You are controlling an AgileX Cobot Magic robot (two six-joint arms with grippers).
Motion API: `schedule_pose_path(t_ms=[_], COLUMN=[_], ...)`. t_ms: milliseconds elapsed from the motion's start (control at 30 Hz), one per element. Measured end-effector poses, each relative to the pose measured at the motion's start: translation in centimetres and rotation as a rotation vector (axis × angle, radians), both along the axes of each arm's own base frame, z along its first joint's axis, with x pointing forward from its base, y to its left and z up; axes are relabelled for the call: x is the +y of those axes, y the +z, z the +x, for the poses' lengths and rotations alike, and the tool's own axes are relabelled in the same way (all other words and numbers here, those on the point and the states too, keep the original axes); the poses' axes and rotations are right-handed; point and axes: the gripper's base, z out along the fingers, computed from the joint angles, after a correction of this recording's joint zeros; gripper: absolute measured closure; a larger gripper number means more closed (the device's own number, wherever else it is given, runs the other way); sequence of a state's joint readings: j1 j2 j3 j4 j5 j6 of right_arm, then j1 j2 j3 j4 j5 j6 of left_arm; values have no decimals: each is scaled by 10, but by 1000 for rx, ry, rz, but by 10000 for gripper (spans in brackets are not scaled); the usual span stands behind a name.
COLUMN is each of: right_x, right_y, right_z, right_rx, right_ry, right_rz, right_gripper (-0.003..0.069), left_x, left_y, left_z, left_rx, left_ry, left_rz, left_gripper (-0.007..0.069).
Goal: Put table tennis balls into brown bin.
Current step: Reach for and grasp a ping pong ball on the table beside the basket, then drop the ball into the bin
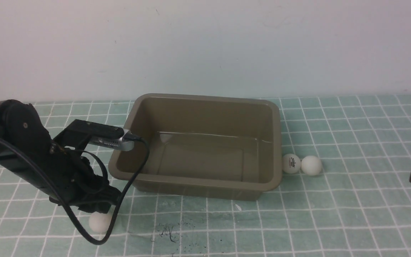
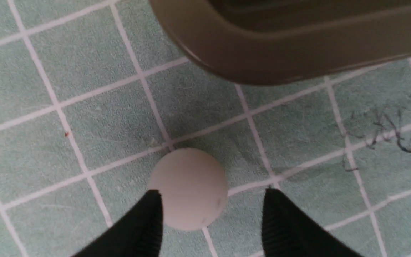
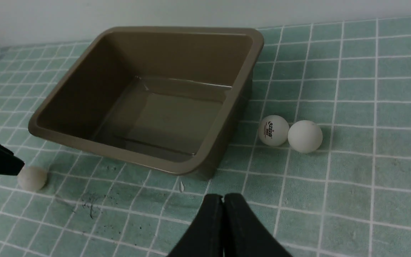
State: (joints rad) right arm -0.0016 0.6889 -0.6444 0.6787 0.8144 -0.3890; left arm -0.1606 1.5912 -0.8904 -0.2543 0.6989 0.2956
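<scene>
ball: just beneath left gripper [image 2: 212, 210], near bin
left gripper: spread, holding nothing
right gripper [image 3: 222, 198]: clenched
bin [image 1: 205, 184]: between ball [image 1: 99, 223] and other balls [image 1: 311, 165]

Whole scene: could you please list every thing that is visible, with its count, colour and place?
brown bin: one, olive-brown, on the table, nothing in the part of its floor that shows
table tennis balls: three, white; a plain one and a logo one right of the bin, another near its front left corner
table: one, green with pale grid lines, under the bin
wall: one, whitish, behind the table
left gripper: one, black, open over the left ball
right gripper: one, black, shut
</scene>
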Motion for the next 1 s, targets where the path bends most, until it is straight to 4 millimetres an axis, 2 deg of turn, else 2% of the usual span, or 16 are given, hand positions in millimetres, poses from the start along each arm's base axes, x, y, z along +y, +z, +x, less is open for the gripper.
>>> schedule_pose_path(t_ms=[100,200,267,333,367,467,567,633,700,767,800,900,933,967,1000], right_x=[0,0,0,-1,-2,-6,-12,-14,-14,-9,-8,7,8,16,19], right_y=[1,-1,-4,-6,-5,-1,2,-1,-5,-15,-15,-34,-39,-52,-57], right_z=[9,18,25,32,39,58,87,112,131,157,157,191,195,210,215], right_rx=[17,43,70,96,115,157,223,290,335,393,393,449,462,496,509], right_ry=[16,22,23,27,23,-9,-58,-72,-69,-37,-34,20,21,38,40], right_rz=[-20,-30,-33,-53,-66,-98,-142,-162,-172,-204,-204,-269,-270,-294,-299], right_gripper=[673,672,670,669,667,662,637,586,543,451,442,298,290,221,200], left_x=[-1,-2,-2,-2,-2,-2,-7,-16,-25,-37,-38,-56,-57,-65,-68], left_y=[-15,-34,-44,-48,-46,-30,14,48,71,90,94,96,97,86,84], left_z=[5,10,13,12,11,5,-4,-9,-6,2,5,31,33,50,55], left_rx=[32,69,94,117,135,152,60,-44,-101,-107,-115,-90,-95,-57,-46], left_ry=[2,5,17,25,25,23,-1,-29,-23,-7,-9,-48,-51,-67,-71], left_rz=[10,21,25,25,24,15,-12,-39,-80,-125,-128,-122,-122,-105,-102], left_gripper=[154,112,153,279,284,272,272,272,272,272,272,272,272,272,272])
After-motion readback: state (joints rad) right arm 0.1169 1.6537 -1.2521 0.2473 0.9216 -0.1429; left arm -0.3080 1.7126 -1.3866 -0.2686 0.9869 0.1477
